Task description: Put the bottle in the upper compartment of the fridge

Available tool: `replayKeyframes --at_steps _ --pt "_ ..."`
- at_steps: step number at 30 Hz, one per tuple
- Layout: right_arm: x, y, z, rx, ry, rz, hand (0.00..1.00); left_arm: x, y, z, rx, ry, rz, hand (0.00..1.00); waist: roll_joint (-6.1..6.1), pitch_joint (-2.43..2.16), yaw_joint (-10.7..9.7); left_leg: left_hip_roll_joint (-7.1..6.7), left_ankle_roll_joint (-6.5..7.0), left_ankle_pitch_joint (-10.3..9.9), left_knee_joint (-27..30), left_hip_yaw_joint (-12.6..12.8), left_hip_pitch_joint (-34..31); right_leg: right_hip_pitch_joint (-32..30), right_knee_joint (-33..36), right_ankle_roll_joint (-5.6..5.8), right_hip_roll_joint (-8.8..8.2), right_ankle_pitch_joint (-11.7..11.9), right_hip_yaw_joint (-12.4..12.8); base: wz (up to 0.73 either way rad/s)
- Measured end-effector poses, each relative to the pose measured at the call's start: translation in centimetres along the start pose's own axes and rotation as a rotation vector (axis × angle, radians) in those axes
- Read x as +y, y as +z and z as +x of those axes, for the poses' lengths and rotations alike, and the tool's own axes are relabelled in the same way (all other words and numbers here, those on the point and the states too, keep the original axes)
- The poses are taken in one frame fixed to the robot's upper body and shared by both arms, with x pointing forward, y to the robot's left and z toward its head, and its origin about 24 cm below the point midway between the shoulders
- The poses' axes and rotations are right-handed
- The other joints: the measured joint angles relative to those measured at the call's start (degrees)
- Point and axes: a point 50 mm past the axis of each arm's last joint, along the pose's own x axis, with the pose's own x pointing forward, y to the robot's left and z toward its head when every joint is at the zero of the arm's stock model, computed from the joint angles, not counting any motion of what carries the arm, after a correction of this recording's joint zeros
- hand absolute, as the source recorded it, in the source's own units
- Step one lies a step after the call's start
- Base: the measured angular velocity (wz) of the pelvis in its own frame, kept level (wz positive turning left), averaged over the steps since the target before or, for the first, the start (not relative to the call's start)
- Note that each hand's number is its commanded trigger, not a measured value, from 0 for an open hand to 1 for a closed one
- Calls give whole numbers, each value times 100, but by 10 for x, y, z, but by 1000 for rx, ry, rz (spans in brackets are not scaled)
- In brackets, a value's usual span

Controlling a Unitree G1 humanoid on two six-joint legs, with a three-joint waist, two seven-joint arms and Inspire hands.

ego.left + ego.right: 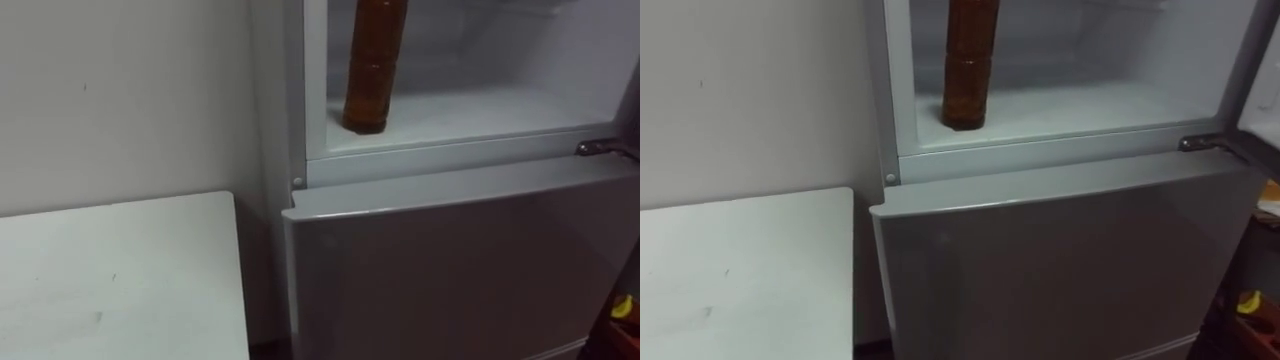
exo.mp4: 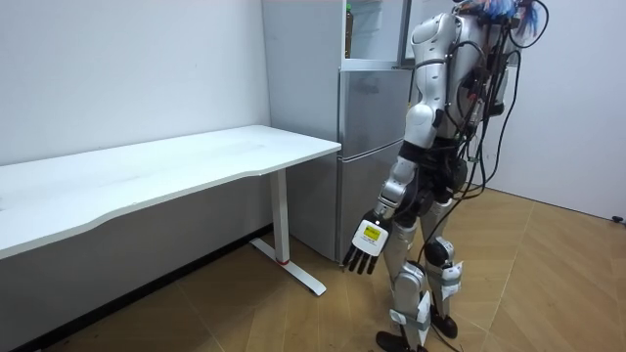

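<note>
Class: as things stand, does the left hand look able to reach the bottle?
Probably yes, once raised: the left hand hangs low and open, yet the bottle stands near the front of the open fridge, nothing before it.

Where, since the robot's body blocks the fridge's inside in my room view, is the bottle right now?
Observer: The bottle stands on the floor of the upper compartment.
Operator: Upright or tipped?
Observer: Upright, at the compartment's left side, near its front edge.
Operator: My view has the left hand hanging open beside the thigh. Is anything touching the bottle?
Observer: Nothing touches it; it stands free.
</note>
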Motion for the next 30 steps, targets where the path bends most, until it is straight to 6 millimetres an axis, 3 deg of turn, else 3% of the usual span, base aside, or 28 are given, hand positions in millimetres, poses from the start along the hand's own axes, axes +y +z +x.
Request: replayKeyframes --at_steps 13,16,22,24,30 --pt "17 9 -8 -160 37 -223 0 0 -9 -1 22 -8 -43 0 0 -6 -6 -14 10 17 32 7 -72 -70 6 -5 -13 -5 10 0" --pt "16 9 -10 -174 31 -282 0 -1 -7 -1 16 -21 -42 0 -31 -6 -4 -17 10 17 32 20 -63 -75 5 -5 -18 -6 19 -2" --pt "15 4 -13 -227 27 -496 0 1 -9 -1 11 -26 -40 0 -140 53 27 -11 11 17 28 125 -5 -92 0 -9 -16 -17 107 -9" --pt "15 0 -15 -259 42 -613 0 2 -12 -1 19 -29 -41 0 -166 49 32 -10 10 17 19 162 16 -96 8 -5 -14 -21 152 -9" --pt "15 -8 -23 -251 80 -714 0 5 -8 -1 9 -31 -33 0 -200 41 72 -6 11 14 12 195 26 -104 22 -10 -5 -15 191 -3"
